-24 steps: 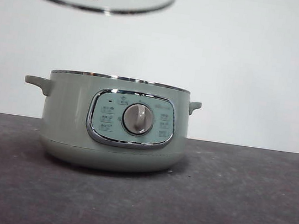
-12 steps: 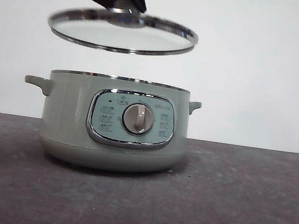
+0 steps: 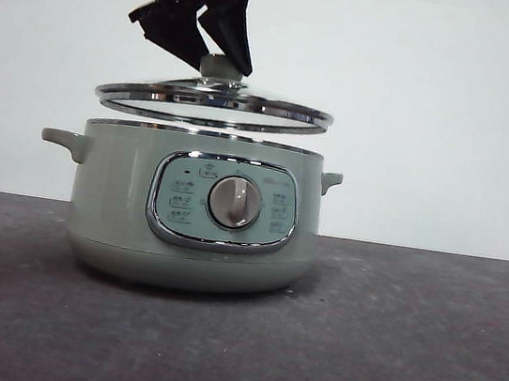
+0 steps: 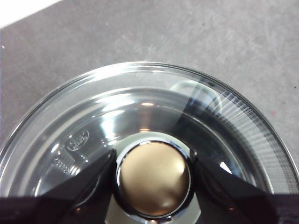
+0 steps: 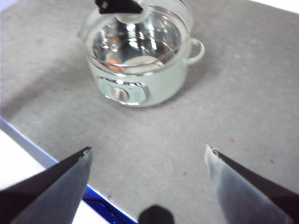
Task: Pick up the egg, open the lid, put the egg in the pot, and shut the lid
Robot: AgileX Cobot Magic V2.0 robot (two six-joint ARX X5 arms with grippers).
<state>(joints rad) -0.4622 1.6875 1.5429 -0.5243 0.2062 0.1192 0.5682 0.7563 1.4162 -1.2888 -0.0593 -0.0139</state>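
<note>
Lid (image 3: 214, 106) hung level just above pot (image 3: 120, 200), rim nearly centred over rim, not yet seated; clamped by its knob in left claw (image 4: 153, 179), slanting down from upper left; egg (image 5: 112, 61) glimpsed inside pot; right claw (image 5: 148, 158) spread apart, well clear over table (image 5: 233, 102).

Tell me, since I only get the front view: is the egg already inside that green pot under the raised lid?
Observer: It seems so. The right wrist view looks down through the lid and shows a blurred reddish shape, likely the egg, inside the pot.
Operator: What grips the lid?
Observer: The left tool. Its two jaws are shut on the knob, one on each side.
Operator: And the other arm?
Observer: The right tool hangs open over the table, on the pot's dial side and apart from it, holding nothing.
</note>
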